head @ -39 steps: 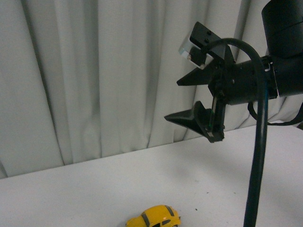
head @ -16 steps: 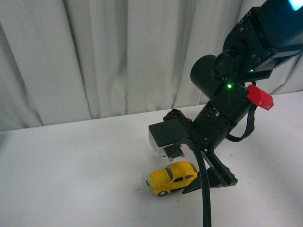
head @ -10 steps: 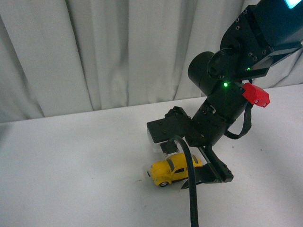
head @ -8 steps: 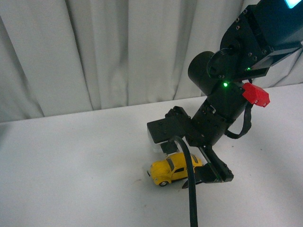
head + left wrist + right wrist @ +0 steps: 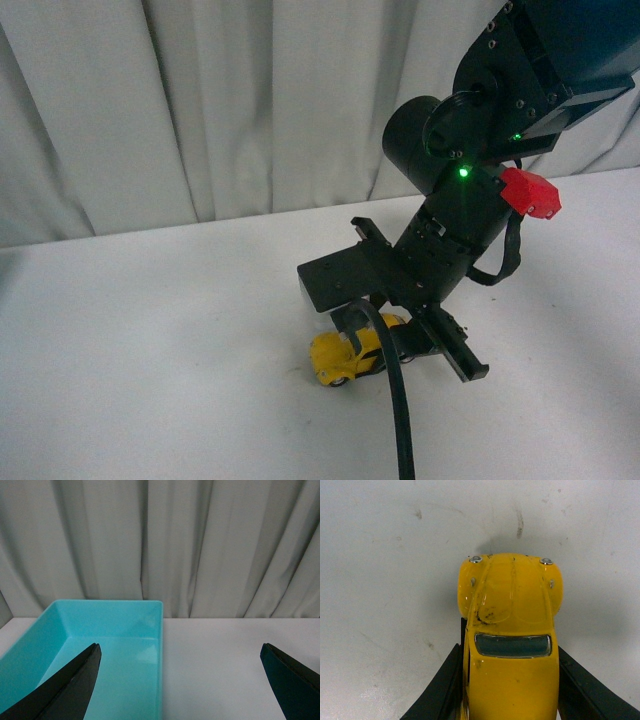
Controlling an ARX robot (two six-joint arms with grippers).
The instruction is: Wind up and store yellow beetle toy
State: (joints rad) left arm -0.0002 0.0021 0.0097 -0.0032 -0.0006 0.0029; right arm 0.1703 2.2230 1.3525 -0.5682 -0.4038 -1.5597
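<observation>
Against the picture from half a second back, my right arm has sunk lower over the yellow beetle toy (image 5: 338, 358). Its cable and a finger now hide part of the middle and rear, so the nose, one front wheel and part of the cabin and roof show in the front view. The toy itself has hardly shifted.

Counting up: one toy, one turquoise bin (image 5: 100, 645), two grippers, one red tab (image 5: 530, 192) on the right arm, and two green lights (image 5: 463, 172).

The toy stands on its wheels on the white table (image 5: 150, 350), at about 6 o'clock from the middle of the front view. Its long axis runs from 8 o'clock to 2 o'clock there, nose toward 8.

In the right wrist view the right gripper (image 5: 509, 650) straddles the toy. One black finger (image 5: 442, 687) lies against each flank, so the jaws are clamped on the cabin with the bonnet sticking out past the tips.

The left gripper (image 5: 180, 650) hangs with its jaws wide apart and nothing between them, facing the bin and the grey curtain (image 5: 200, 540).
</observation>
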